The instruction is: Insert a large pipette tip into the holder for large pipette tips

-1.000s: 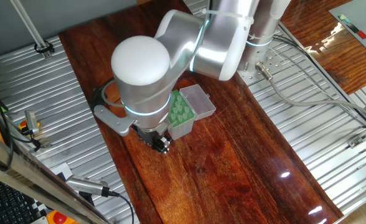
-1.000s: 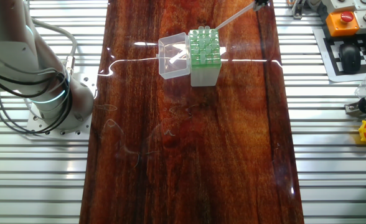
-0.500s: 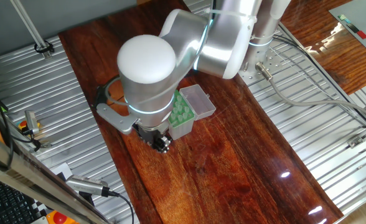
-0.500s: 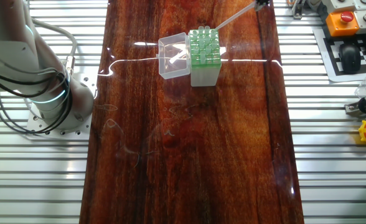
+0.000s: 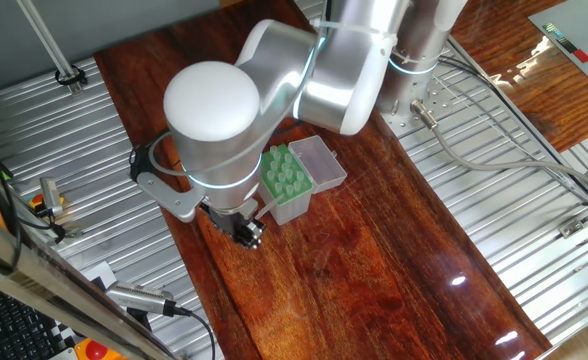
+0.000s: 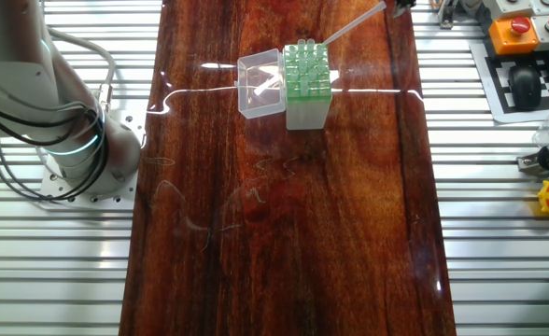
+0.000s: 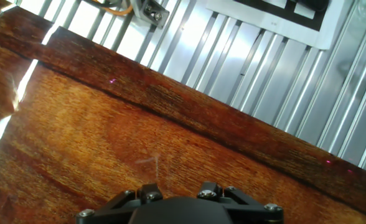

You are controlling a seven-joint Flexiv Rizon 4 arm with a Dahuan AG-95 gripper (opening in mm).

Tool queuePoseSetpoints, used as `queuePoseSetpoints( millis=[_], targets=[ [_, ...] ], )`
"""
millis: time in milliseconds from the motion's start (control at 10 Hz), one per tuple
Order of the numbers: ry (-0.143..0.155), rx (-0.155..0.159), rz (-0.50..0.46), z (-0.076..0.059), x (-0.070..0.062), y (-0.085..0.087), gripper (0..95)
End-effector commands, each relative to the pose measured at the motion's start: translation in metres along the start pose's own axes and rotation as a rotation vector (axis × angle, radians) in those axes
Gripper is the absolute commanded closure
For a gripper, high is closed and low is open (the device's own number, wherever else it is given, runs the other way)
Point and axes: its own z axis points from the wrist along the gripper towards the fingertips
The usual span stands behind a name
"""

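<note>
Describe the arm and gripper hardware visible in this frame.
The arm is bulky, glossy silver-white, with rounded joint caps and thin glowing cyan rings at the joints. A pale grey bracket sits at the wrist. The gripper is small and black with visible screws. Black cables loop near its base.

A glossy reddish wood tabletop point(image 6: 284, 233) sits on ribbed metal, carrying a green-topped translucent plastic holder point(image 6: 305, 84) with clear lid.

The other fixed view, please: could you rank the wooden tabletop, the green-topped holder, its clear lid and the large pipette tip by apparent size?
1. wooden tabletop, by far.
2. green-topped holder and clear lid: these look about alike, so they are unranked.
3. large pipette tip, a thin sliver.
</note>
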Motion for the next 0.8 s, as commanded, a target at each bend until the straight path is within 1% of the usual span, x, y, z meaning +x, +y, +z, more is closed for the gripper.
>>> queuePoseSetpoints(
  millis=[100, 500, 800],
  targets=[
    [0.006, -0.007, 0.004, -0.0003, 0.0008, 0.0026, 57.0],
    [0.002, -0.004, 0.007, 0.0020, 0.0080, 0.0076, 57.0],
    [0.003, 0.000, 0.007, 0.0023, 0.0080, 0.0073, 57.0]
  ],
)
